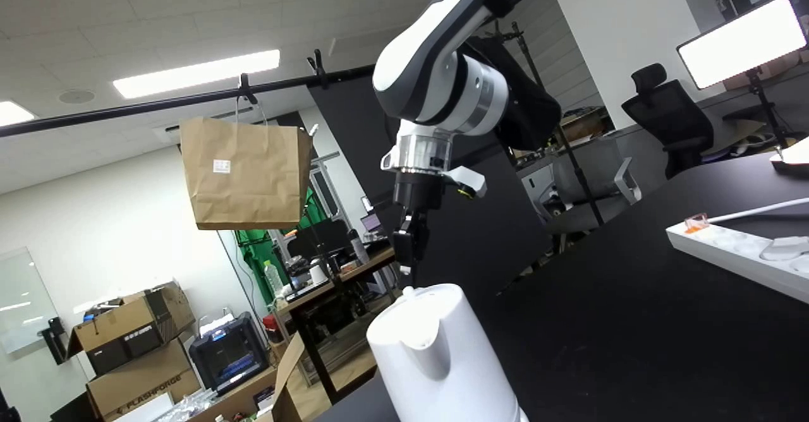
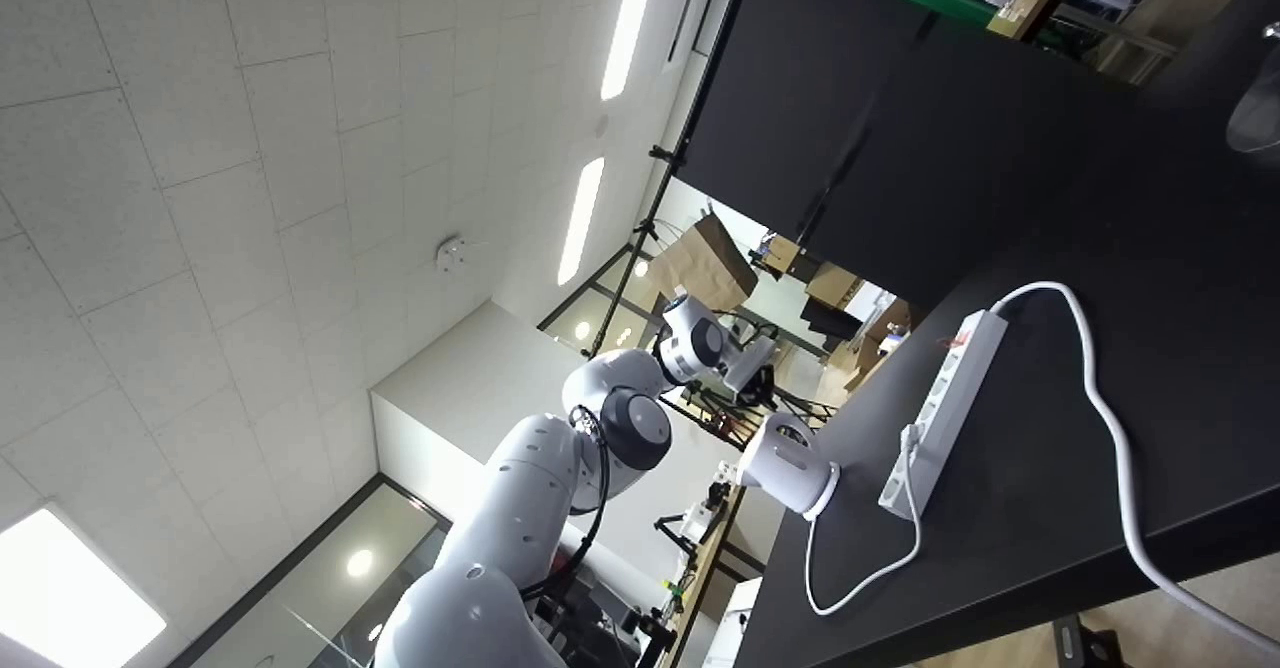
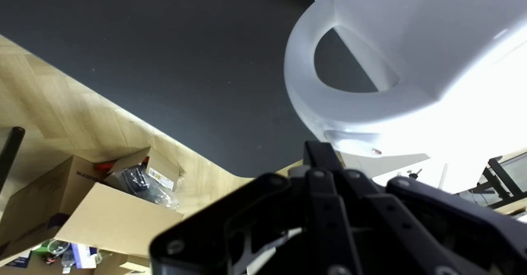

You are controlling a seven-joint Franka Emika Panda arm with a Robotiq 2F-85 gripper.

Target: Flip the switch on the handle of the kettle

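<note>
The white kettle stands on the black table, with its body in both exterior views (image 1: 458, 371) (image 2: 775, 468). In the wrist view the kettle (image 3: 411, 32) fills the upper right, with its looped handle (image 3: 299, 69) towards the middle. Near the handle's top are a grey recess (image 3: 350, 136), which looks like the switch, and a small reddish mark. My gripper (image 3: 323, 155) is shut, with nothing seen between its fingers. Its tips are beside the handle's top, just below the recess in the wrist view. It points down there in both exterior views (image 1: 408, 277) (image 2: 765, 398). I cannot tell whether it touches.
A white power strip (image 1: 727, 245) lies on the black table (image 1: 600, 333). The kettle's cord (image 2: 870, 583) runs to the strip (image 2: 940, 418). The table's edge and open cardboard boxes (image 3: 119, 219) show in the wrist view. A paper bag (image 1: 246, 175) hangs behind.
</note>
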